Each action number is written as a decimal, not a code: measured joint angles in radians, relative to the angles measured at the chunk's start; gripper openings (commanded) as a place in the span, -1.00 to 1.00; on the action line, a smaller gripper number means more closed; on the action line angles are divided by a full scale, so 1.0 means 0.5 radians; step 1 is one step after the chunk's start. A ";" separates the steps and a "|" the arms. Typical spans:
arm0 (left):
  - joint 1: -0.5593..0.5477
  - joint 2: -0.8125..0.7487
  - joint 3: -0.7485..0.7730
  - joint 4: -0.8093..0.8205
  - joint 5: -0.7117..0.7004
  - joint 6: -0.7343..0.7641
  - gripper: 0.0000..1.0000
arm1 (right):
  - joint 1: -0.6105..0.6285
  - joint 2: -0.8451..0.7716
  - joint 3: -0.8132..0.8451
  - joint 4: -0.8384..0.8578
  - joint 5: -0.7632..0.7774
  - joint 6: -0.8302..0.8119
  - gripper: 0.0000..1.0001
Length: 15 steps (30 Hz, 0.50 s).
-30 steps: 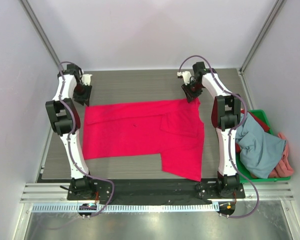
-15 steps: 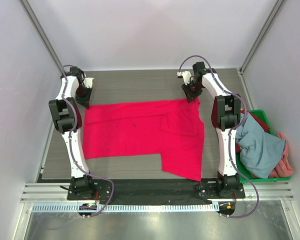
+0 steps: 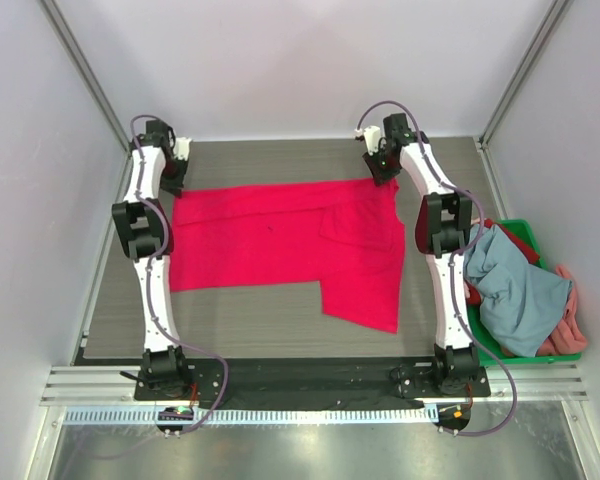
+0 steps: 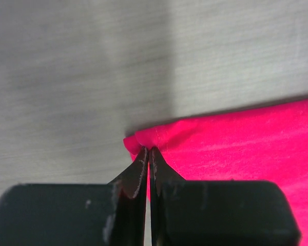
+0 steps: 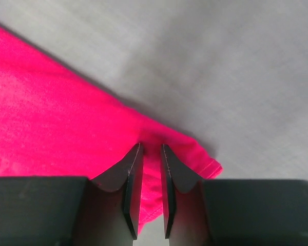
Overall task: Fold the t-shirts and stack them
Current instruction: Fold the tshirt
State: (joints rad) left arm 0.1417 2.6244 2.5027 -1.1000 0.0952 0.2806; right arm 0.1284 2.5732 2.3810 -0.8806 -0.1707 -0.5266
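Overhead both grips are hidden; left claw and right claw clamp corners of the crimson t-shirt.

One crimson t-shirt, one grey-blue, one salmon-pink, one red, one green crate, two arms

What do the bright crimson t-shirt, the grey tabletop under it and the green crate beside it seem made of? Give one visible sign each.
The bright crimson t-shirt looks like soft matt knit cloth, perhaps cotton: it creases and shows a stitched hem. The grey tabletop seems smooth wood-look laminate: fine streaked grain. The green crate is probably rigid plastic: thin, even-coloured rim.
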 measured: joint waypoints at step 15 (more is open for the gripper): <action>-0.078 -0.431 -0.248 0.441 -0.167 -0.206 0.21 | -0.027 -0.411 -0.286 0.310 -0.144 0.064 -0.21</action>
State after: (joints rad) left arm 0.1028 2.4088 2.3787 -0.8795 0.0116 0.1776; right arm 0.1150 2.3676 2.2379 -0.7258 -0.2428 -0.4946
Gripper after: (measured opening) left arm 0.526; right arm 0.392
